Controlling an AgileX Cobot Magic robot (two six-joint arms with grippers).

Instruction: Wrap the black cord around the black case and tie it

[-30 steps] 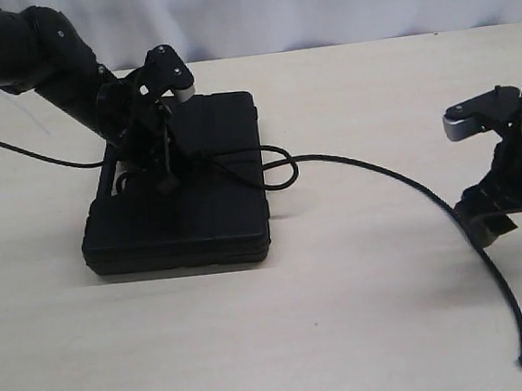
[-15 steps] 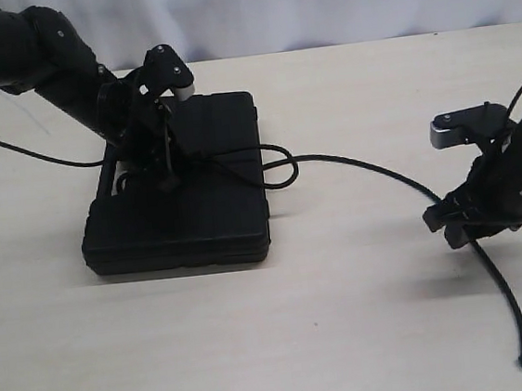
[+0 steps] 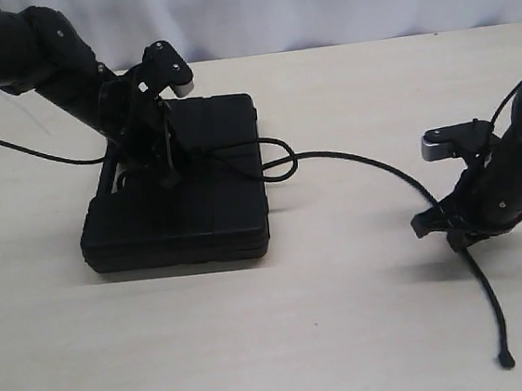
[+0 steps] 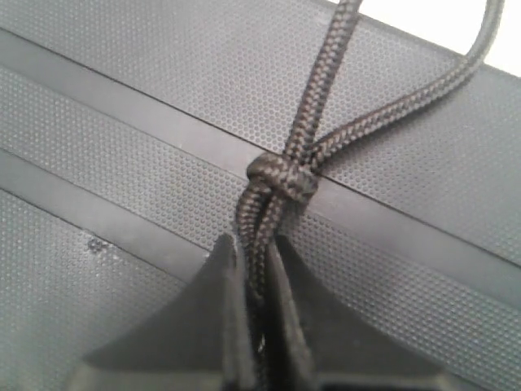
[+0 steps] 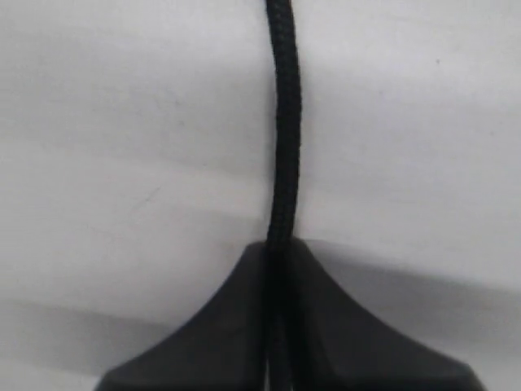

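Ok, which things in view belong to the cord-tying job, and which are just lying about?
Job:
- black cord, knotted on the case lid
- black case
- left gripper, fingers shut on the cord by the knot
- right gripper, fingers shut on the cord's free stretch

Lying about:
- thin arm cable on the table

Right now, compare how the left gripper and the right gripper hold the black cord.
The left gripper sits over the black case; the right gripper is over the table, away from it. The left gripper pinches two strands beside a knot; the right gripper pinches one plain strand. Both have their jaws shut on the black cord.
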